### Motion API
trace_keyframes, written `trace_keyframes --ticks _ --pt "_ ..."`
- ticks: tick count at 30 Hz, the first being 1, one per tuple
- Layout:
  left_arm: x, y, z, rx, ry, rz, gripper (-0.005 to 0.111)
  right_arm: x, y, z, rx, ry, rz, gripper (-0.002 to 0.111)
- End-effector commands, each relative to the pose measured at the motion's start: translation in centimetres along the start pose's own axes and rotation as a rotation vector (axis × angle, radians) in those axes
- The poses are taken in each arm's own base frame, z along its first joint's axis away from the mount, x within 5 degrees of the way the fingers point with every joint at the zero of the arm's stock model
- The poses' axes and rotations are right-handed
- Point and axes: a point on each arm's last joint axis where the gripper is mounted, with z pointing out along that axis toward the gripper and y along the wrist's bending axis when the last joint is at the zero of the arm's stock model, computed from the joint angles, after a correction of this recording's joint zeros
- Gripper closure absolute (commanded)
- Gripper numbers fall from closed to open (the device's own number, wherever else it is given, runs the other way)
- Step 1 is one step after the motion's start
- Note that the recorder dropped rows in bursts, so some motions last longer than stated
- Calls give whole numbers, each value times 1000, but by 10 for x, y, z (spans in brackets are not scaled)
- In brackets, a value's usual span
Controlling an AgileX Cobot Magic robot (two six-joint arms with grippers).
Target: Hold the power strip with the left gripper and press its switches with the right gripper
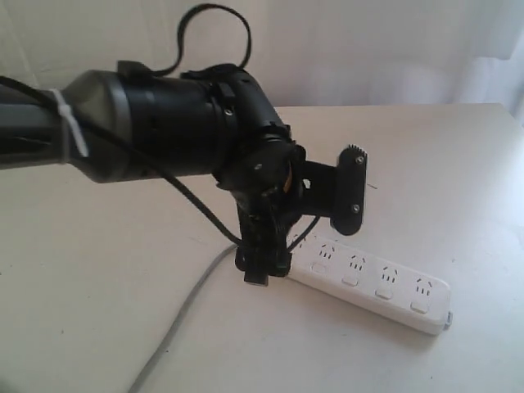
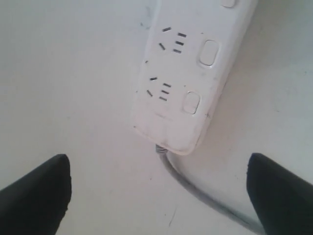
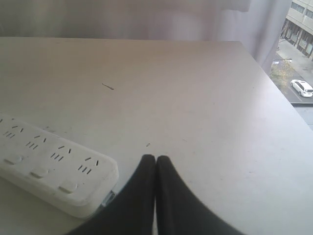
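Exterior view: left gripper (image 2: 159, 196), spread wide, hides one end of the power strip (image 1: 385, 286); right gripper (image 3: 155, 166) pinched together.

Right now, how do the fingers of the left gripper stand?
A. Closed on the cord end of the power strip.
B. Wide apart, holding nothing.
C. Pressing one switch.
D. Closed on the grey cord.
B: the left gripper has its two black fingers far apart, and the power strip lies free on the table, touched by neither finger.
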Motion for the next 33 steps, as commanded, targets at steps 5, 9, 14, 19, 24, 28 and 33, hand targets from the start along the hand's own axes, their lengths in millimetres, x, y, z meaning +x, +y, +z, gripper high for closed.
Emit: trace_keyframes --ticks 5,9,14,19,24,28,33 --pt "-18 -5 28 77 -36 151 11 1 0 0 3 -7 0 108" --pt "-32 -2 34 35 -166 103 11 1 0 0 3 -7 0 108" --pt "-45 5 31 -39 -306 14 11 1 0 0 3 -7 0 108" --pt "-45 5 31 -37 -307 4 11 1 0 0 3 -7 0 108" --pt "-39 -4 38 34 -233 173 5 1 0 0 3 -7 0 108" --pt "-34 -12 45 109 -178 205 2 1 0 0 3 -7 0 108" --pt "-32 -14 45 135 -162 201 1 1 0 0 3 -7 0 108"
